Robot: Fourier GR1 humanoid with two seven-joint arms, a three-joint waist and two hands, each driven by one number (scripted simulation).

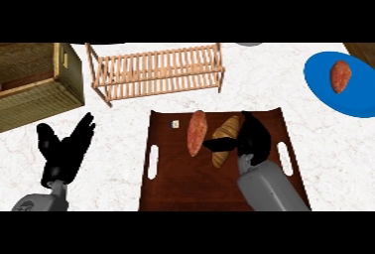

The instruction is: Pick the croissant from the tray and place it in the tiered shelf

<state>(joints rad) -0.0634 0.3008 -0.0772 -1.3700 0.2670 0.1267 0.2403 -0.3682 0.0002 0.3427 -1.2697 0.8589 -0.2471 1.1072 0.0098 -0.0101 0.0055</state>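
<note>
Two foods lie on the brown tray [219,198] at centre frame: a reddish sweet potato [196,133] and, just right of it, the golden croissant [226,131]. The right hand [249,136] is on the croissant, thumb crossing its middle and fingers just to the right of it, so this looks like the grasping step. Next comes a lift and a carry to the slatted wooden shelf [157,72] at upper centre. The left hand [66,146] rests at lower left, fingers spread. A small tag [175,124] sits on the tray, nothing legible on it.
</note>
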